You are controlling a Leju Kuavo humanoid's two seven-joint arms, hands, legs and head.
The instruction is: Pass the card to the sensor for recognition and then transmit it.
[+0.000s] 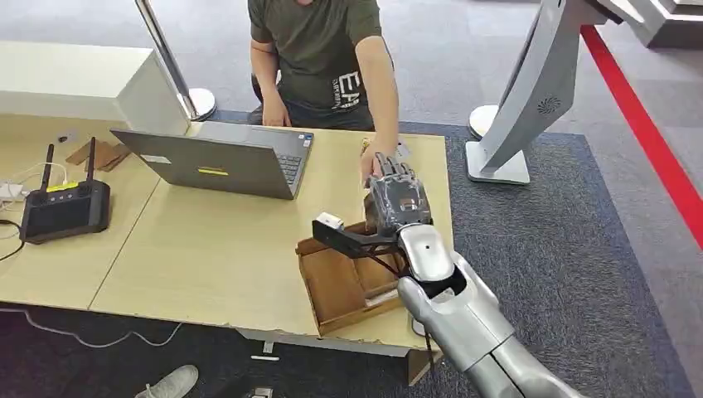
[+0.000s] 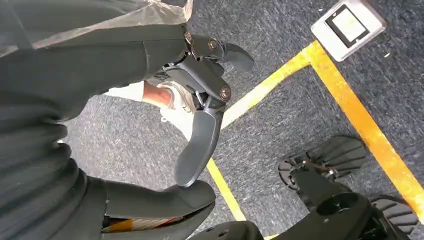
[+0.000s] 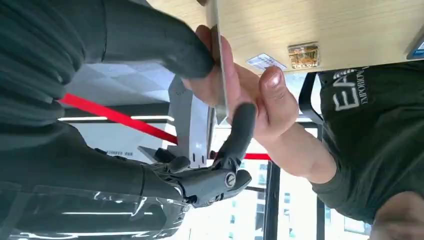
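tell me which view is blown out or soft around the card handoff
Right wrist view: windows behind the person's hand are blown out white, while the card and right hand stay fairly sharp. Head view: evenly lit, no glare. Left wrist view: left hand dim, slightly soft.

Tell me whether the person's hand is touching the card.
Touching. The right wrist view shows the person's hand gripping the card, which the right hand pinches too.

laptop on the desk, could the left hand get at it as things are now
Probably not. The left hand hangs low over carpet, holding nothing, while the laptop sits far across the table, so the arm would first have to be raised.
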